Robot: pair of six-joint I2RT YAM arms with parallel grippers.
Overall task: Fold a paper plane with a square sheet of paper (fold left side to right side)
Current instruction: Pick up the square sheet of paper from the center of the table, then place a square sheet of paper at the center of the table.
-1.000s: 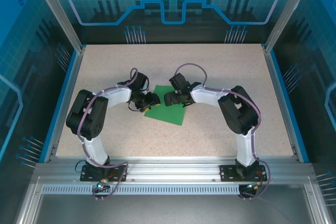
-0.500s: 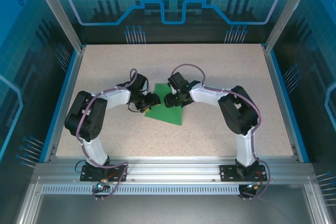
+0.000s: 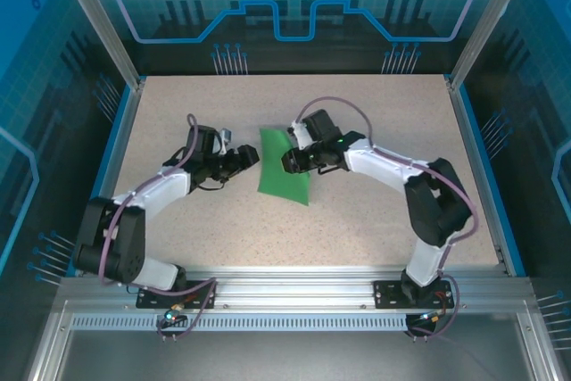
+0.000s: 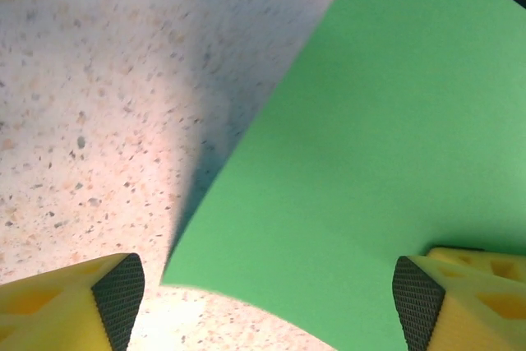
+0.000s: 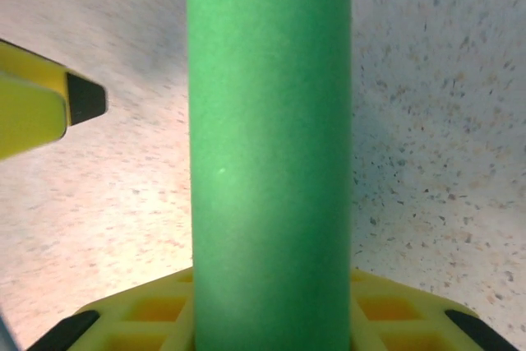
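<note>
— On the speckled table (image 3: 357,113), where does the square sheet of paper (image 3: 284,180) lie?
— Near the middle, between the two arms. It is bright green and bent into a broad, gentle curve. Its left part is raised off the surface, with a shadow beneath.
— What is the right gripper (image 3: 287,162) doing?
— It is clamped on the sheet's right edge. From its wrist camera, the paper curls upward as a green band out of the yellow fingers.
— And the left gripper (image 3: 248,157)?
— Released, jaws spread wide, just left of the sheet. From its wrist camera, the paper sits ahead, between the black pads (image 4: 119,289).
</note>
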